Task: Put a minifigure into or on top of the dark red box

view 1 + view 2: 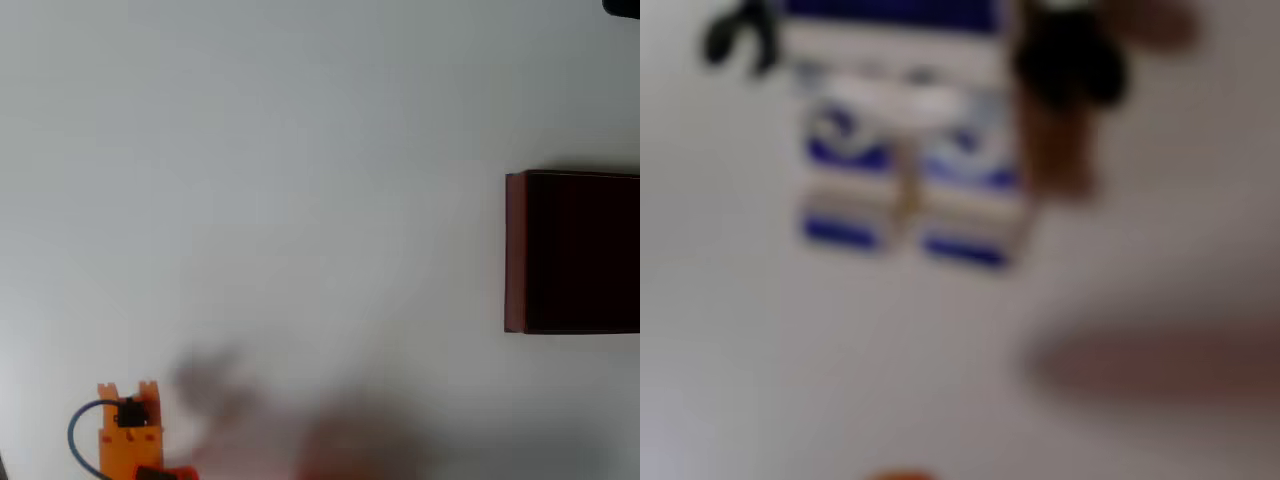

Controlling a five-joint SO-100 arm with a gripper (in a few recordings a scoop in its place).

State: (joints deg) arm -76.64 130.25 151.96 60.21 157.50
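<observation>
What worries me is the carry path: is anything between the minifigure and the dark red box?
Nothing visible: in the overhead view, white table with blurred shadow runs from the orange arm to the dark red box.

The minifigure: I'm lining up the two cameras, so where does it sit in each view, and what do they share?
Overhead view: I cannot pick it out; the lower middle, right of the orange arm part, is a blur, and the dark red box sits at the right edge.
Wrist view: the minifigure fills the upper left, blurred, white with blue bands, legs pointing down.
Shared landmark: the pale table.
</observation>
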